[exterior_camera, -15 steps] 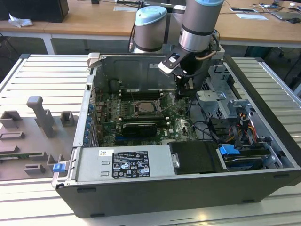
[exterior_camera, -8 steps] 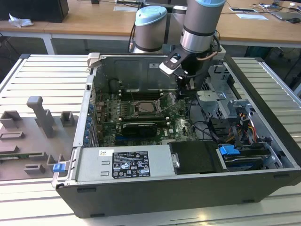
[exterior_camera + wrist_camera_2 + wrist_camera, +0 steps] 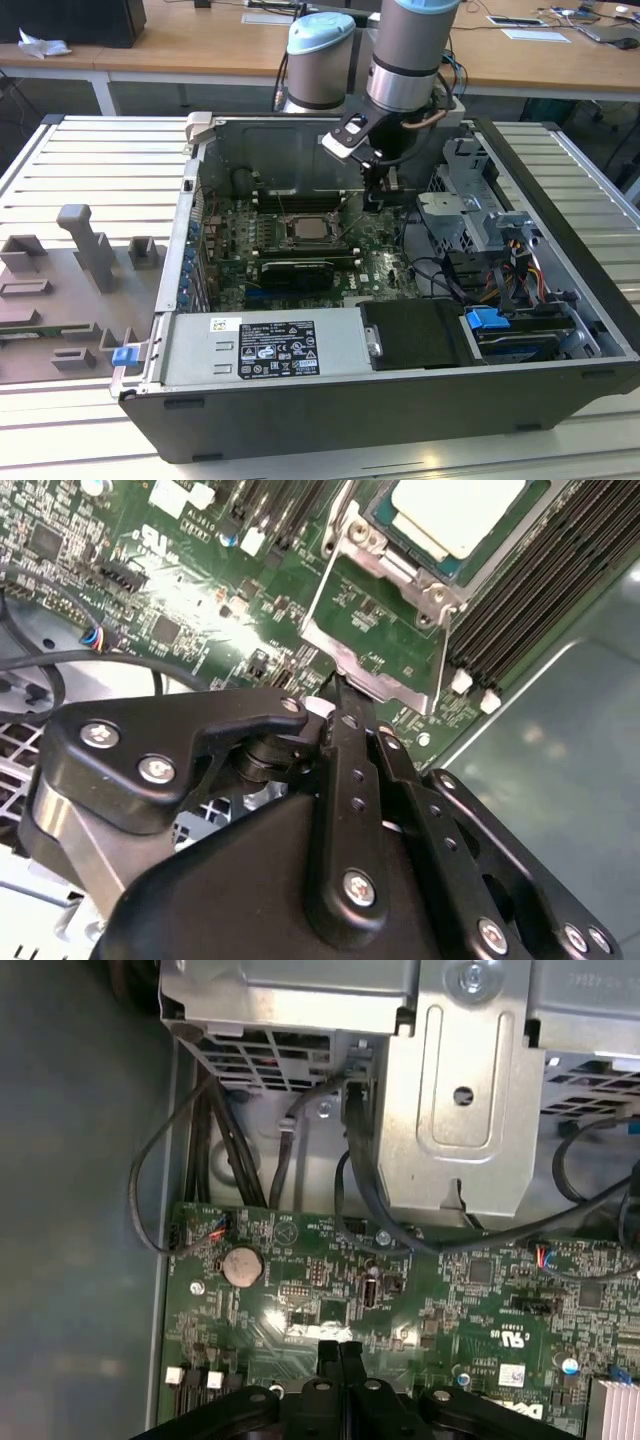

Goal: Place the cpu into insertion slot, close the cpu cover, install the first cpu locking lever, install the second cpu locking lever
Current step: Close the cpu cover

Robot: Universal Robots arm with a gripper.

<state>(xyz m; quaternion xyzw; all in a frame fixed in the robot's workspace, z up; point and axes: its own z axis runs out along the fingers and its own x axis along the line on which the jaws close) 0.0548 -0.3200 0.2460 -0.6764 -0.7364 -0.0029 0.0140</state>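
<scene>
Black link bars of my hand (image 3: 338, 695), nearest the lens in both wrist views: fingers (image 3: 328, 1358) pressed together along a hairline seam, nothing held between them.

Item one, the cpu (image 3: 458, 515): seated flat in the insertion slot (image 3: 437, 568), pale top up.

Item two, the cpu cover (image 3: 437, 660): lying open off the slot, green board showing through its window. Its free edge runs crosswise just ahead of my fingertips; whether they touch it I cannot tell.

Bearing, exterior view: slot near, at about eight o'clock from my hand.

Pose: wrist pointing steeply down into the computer case (image 3: 400, 400), fingers aimed at the motherboard (image 3: 330, 1300) beside the slot.

Surround: memory slots (image 3: 540, 580) flank the slot; drive cage (image 3: 470, 210) at three o'clock; case rests on the slatted bench (image 3: 80, 160).
</scene>
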